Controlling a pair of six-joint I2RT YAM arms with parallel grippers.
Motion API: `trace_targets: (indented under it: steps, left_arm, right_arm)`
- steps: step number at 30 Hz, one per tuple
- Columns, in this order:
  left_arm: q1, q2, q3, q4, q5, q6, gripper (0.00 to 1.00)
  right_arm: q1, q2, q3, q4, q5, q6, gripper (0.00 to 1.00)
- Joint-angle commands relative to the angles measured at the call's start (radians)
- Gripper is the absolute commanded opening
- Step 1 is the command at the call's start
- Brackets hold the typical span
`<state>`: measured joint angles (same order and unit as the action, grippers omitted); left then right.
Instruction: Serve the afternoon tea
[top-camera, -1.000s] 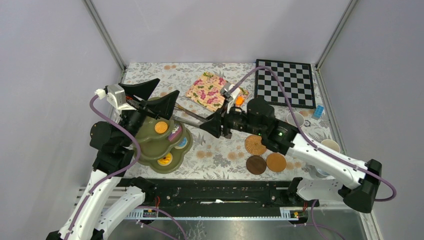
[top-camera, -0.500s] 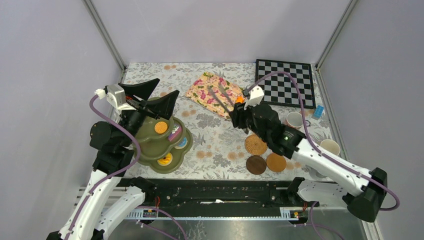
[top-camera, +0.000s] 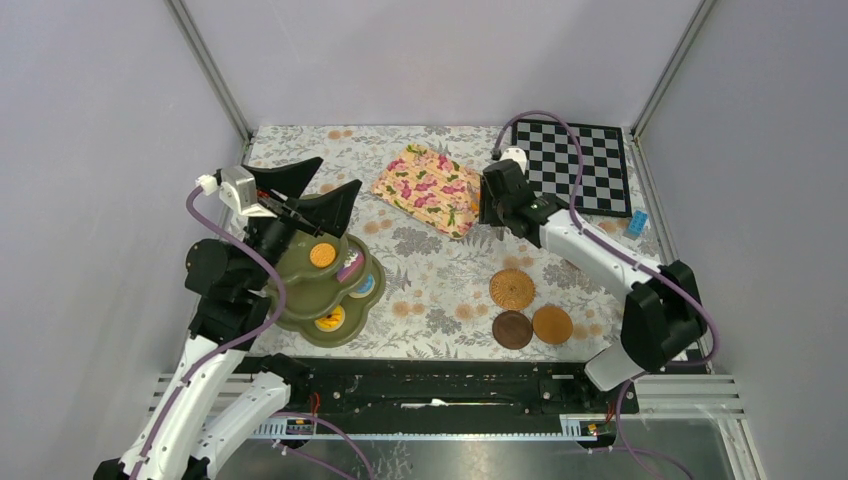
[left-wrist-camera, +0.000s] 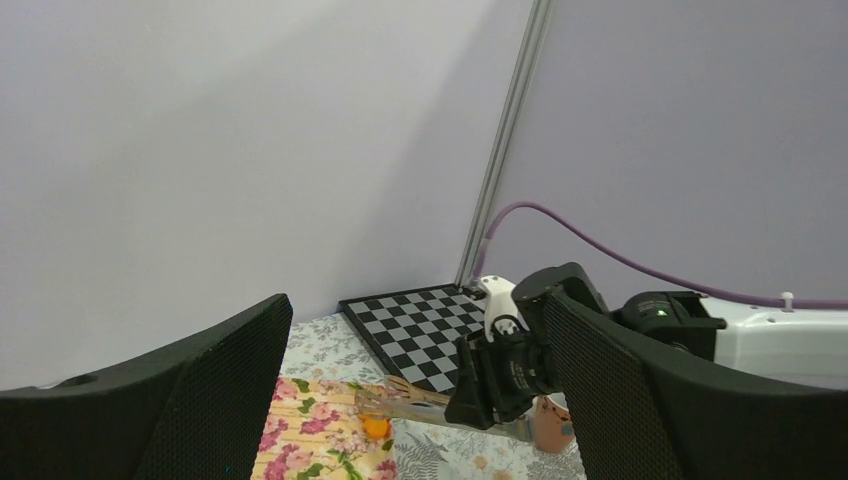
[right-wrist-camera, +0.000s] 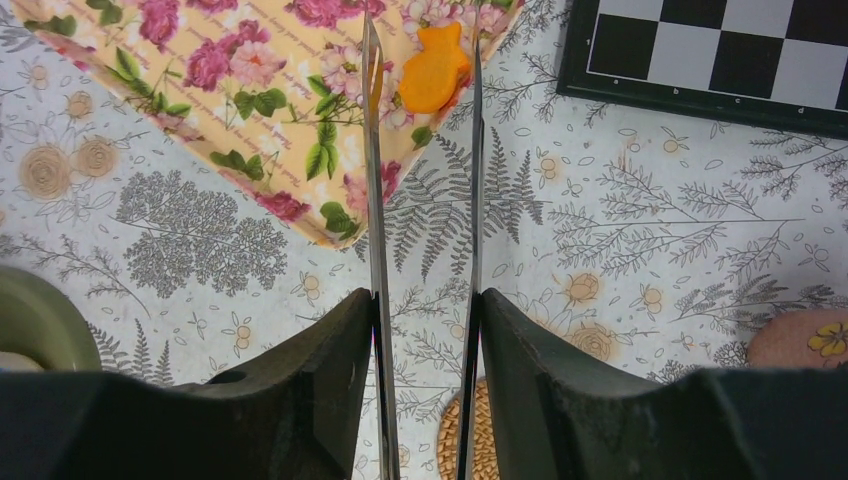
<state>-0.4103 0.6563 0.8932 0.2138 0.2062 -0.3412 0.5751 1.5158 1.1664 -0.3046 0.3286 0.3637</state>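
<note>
Metal tongs (right-wrist-camera: 374, 180) are clamped in the right gripper (right-wrist-camera: 425, 300); the orange cat biscuit (right-wrist-camera: 432, 70) is framed between the 2 blade tips, dead ahead, on the floral cloth (right-wrist-camera: 250, 100)'s corner by the chessboard (right-wrist-camera: 700, 50). Left gripper (top-camera: 312, 192) is spread wide, farther off.

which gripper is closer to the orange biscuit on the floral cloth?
Right. The right gripper holds tongs whose tips flank the orange biscuit on the floral cloth. The left gripper hangs open above the green stand, well beyond the cloth's other side.
</note>
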Motion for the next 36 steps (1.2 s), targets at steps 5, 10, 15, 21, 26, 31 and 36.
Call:
trace_targets:
  steps: [5, 10, 15, 21, 26, 31, 36]
  left_arm:
    - [0.013, 0.005, 0.0, 0.054, 0.031, -0.018, 0.99]
    - [0.017, 0.009, 0.0, 0.056, 0.035, -0.021, 0.99]
    - [0.022, 0.012, -0.002, 0.06, 0.041, -0.026, 0.99]
    - [0.022, 0.016, -0.003, 0.062, 0.044, -0.03, 0.99]
    - [0.025, 0.019, -0.003, 0.065, 0.05, -0.035, 0.99]
    - [0.027, 0.022, -0.005, 0.068, 0.054, -0.038, 0.99]
    - [0.028, 0.025, -0.005, 0.07, 0.058, -0.041, 0.99]
  right_arm:
    - [-0.004, 0.092, 0.114, -0.07, -0.022, -0.008, 0.49]
    - [-0.003, 0.114, 0.12, -0.071, -0.024, -0.01, 0.49]
    - [-0.003, 0.137, 0.113, -0.07, -0.042, -0.004, 0.49]
    - [0.009, 0.159, 0.12, -0.07, -0.07, 0.005, 0.48]
    - [0.035, 0.162, 0.128, -0.071, -0.048, 0.003, 0.45]
    - [0.036, 0.145, 0.125, -0.07, -0.038, 0.002, 0.42]
    - [0.036, 0.119, 0.11, -0.045, -0.014, -0.004, 0.39]
